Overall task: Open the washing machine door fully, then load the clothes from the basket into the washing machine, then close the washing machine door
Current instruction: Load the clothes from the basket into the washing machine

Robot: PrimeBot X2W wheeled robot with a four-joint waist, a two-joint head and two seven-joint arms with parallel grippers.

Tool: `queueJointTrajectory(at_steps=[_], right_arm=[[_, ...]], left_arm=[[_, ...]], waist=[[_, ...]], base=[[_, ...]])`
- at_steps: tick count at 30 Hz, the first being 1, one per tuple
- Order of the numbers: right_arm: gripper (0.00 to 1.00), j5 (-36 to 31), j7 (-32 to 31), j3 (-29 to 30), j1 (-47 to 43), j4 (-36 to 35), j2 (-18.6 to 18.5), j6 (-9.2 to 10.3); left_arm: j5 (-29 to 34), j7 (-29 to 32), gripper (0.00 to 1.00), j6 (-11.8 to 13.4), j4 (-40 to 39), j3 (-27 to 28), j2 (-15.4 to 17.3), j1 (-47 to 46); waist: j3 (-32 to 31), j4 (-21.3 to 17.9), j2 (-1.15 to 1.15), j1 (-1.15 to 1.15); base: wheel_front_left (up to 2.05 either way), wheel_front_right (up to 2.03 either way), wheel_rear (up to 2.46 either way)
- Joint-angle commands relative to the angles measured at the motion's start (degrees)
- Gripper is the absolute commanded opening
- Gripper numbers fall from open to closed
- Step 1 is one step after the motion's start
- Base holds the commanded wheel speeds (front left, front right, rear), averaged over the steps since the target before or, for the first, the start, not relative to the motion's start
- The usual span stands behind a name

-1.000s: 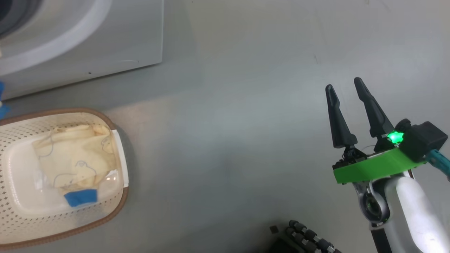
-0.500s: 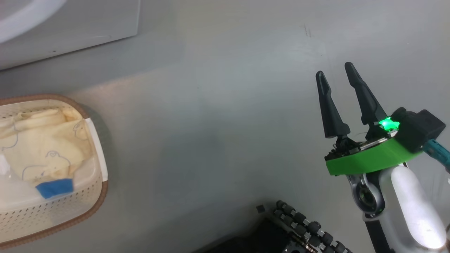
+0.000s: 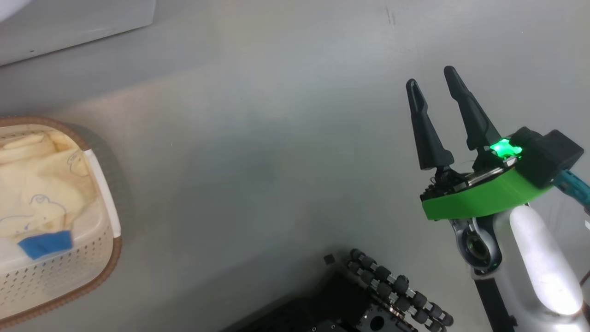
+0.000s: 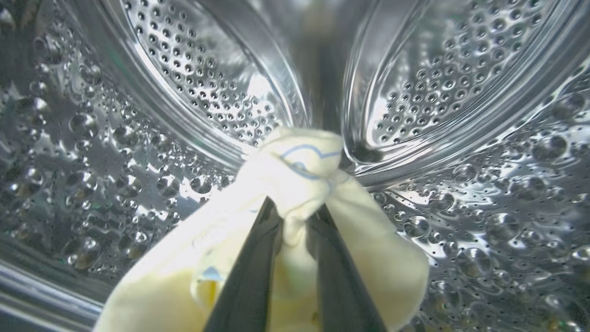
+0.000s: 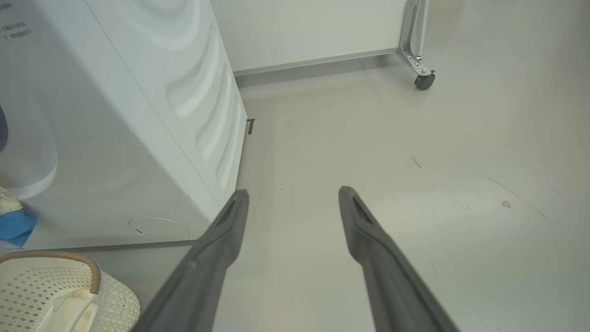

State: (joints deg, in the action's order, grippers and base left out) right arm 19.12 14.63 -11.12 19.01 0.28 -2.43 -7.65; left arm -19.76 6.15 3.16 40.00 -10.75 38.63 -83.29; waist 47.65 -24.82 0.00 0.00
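Inside drum (image 4: pixel 461 69), left jaws clamped on clothes (image 4: pixel 295 161); beside washing machine (image 5: pixel 115 115), right jaws apart, tilted down toward floor (image 5: pixel 461 207)

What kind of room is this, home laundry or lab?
Probably a lab or test space staged as a laundry corner: a white washing machine on a bare grey floor, a cream basket near it, and a metal frame leg on a caster by the wall.

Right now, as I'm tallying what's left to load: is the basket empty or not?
Not empty: cream clothes with a blue patch lie inside the basket in the head view.
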Motion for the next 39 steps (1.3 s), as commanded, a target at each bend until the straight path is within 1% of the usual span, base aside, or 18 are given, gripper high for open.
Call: queueJointTrajectory(at_steps=[1, 2, 10, 19, 20, 24, 25, 26, 27, 31, 34, 36, 37, 39], right_arm=[[1.0, 0.41, 0.37, -0.64, -0.65, -1.32, -0.44, 0.16], [1.0, 0.46, 0.37, -0.62, -0.6, -1.28, -0.44, 0.16], [1.0, 0.35, 0.37, 0.08, 0.13, -1.16, -0.44, 0.16], [1.0, -1.12, 0.37, 1.7, 0.15, -1.3, -0.44, 0.16], [1.0, -1.8, 0.37, 2.32, 0.12, -1.41, -0.44, 0.16], [1.0, -3.77, 0.37, 3.45, -0.01, -1.67, -0.44, 0.16], [1.0, -3.77, 0.37, 3.45, -0.01, -1.67, -0.44, 0.16], [1.0, -4.51, 0.37, 3.95, -0.14, -1.64, -0.44, 0.16], [1.0, -4.92, 0.37, 4.21, -0.22, -1.68, -0.44, 0.16], [1.0, -6.69, 0.37, 5.27, -0.65, -1.66, -0.44, 0.16], [1.0, -8.07, 0.37, 6.15, -1.05, -1.54, -0.44, 0.16], [1.0, -8.96, 0.37, 6.66, -1.3, -1.3, -0.44, 0.16], [1.0, -9.81, 0.37, 7.06, -1.56, -1.01, -0.44, 0.16], [1.0, -10.55, 0.37, 7.36, -1.74, -0.75, -0.44, 0.16]], left_arm=[[-0.11, 0.43, 0.47, 0.29, -1.32, 1.18, 2.83, -1.49], [-0.21, 0.59, 0.99, 0.44, -0.86, 1.17, 2.75, -1.6], [-1.63, -0.02, 1.0, 0.87, 1.1, 1.43, 1.66, -0.88], [-4.25, -3.83, 1.0, 1.0, 1.8, 2.68, -0.21, 4.24], [-4.62, -5.65, 1.0, 1.05, 1.71, 2.89, -0.65, 5.91], [-5.67, -9.33, 1.0, 1.02, 1.35, 3.32, -2.11, 9.89], [-5.67, -9.33, 1.0, 1.02, 1.35, 3.32, -2.11, 9.89], [-6.52, -11.61, 1.0, 1.26, 0.92, 3.93, -3.09, 12.48], [-6.91, -12.62, 1.0, 1.5, 0.64, 4.23, -3.58, 13.83], [-8.16, -16.84, 1.0, 2.43, -1.96, 5.07, -5.95, 19.89], [-8.36, -18.98, 1.0, 3.55, -5.54, 5.33, -7.74, 25.09], [-8.42, -19.82, 1.0, 4.35, -8.58, 5.43, -9.07, 28.87], [-8.08, -20.4, 1.0, 5.34, -12.28, 5.45, -10.29, 32.66], [-7.79, -20.73, 1.0, 6.49, -16.18, 5.62, -11.59, 36.5]], waist=[[0.21, -0.04, 0.0, 0.0], [0.35, -0.03, 0.0, 0.0], [0.51, 0.78, 0.0, 0.0], [-1.29, 3.7, 0.0, 0.0], [-1.96, 4.6, 0.0, 0.0], [-3.38, 6.63, 0.0, 0.0], [-3.38, 6.63, 0.0, 0.0], [-4.39, 7.71, 0.0, 0.0], [-4.84, 8.26, 0.0, 0.0], [-6.9, 10.66, 0.0, 0.0], [-8.58, 12.58, 0.0, 0.0], [-9.86, 13.76, 0.0, 0.0], [-11.12, 14.89, 0.0, 0.0], [-12.35, 15.88, 0.0, 0.0]], base=[[0.0, 0.0, 0.0], [0.0, 0.0, 0.0], [0.0, 0.0, 0.0], [0.0, 0.0, 0.0], [0.0, 0.0, 0.0], [0.0, 0.0, 0.0], [0.0, 0.0, 0.0], [0.0, 0.0, 0.0], [0.0, 0.0, 0.0], [0.0, 0.0, 0.0], [0.0, 0.0, 0.0], [0.0, 0.0, 0.0], [0.0, 0.0, 0.0], [0.0, 0.0, 0.0]])
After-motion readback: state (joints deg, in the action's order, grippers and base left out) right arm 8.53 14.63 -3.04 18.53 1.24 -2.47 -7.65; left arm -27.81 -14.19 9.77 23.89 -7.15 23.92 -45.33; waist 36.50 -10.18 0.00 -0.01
